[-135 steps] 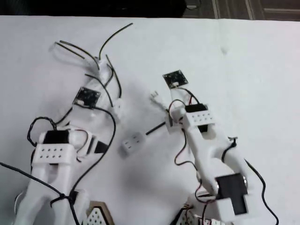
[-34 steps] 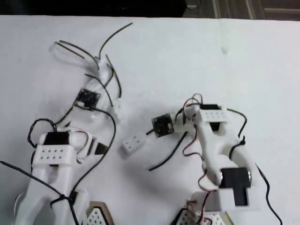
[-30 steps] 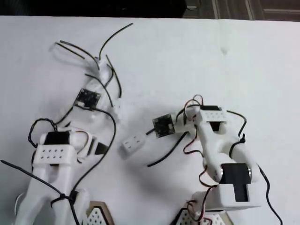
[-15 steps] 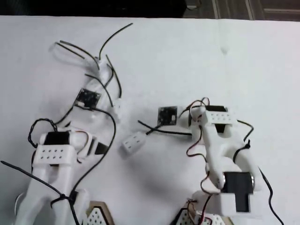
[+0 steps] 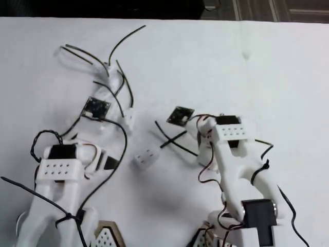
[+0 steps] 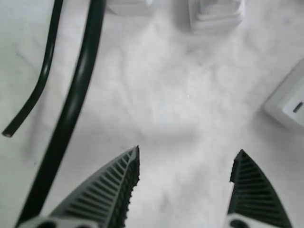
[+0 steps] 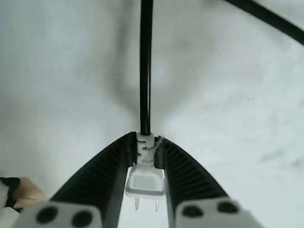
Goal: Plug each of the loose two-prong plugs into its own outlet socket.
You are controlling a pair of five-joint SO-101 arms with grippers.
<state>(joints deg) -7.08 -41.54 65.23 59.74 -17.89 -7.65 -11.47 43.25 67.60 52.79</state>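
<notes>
- From above: looking down on a white worktop, with the socket lying flat between the two arms.
- Finding the right arm near the socket, with black cables crossed in the gap between them. Can't read the right jaws from up here.
- Spotting the left arm on the socket's other side, near it but apart. Also picking out loose cables tangled beyond that arm, towards the far side of the worktop.
- Over to the left wrist: left jaws spread wide, gripping nothing, hanging over bare worktop.
- Catching a corner of the socket just off one jaw tip, not touching, and a thick cable passing close by the other tip.
- And the right wrist: right jaws clamped tight on a plug, squeezing its white body from both sides. Showing two prongs pointed back toward the wrist, with the cable leading straight out ahead over the worktop.
</notes>
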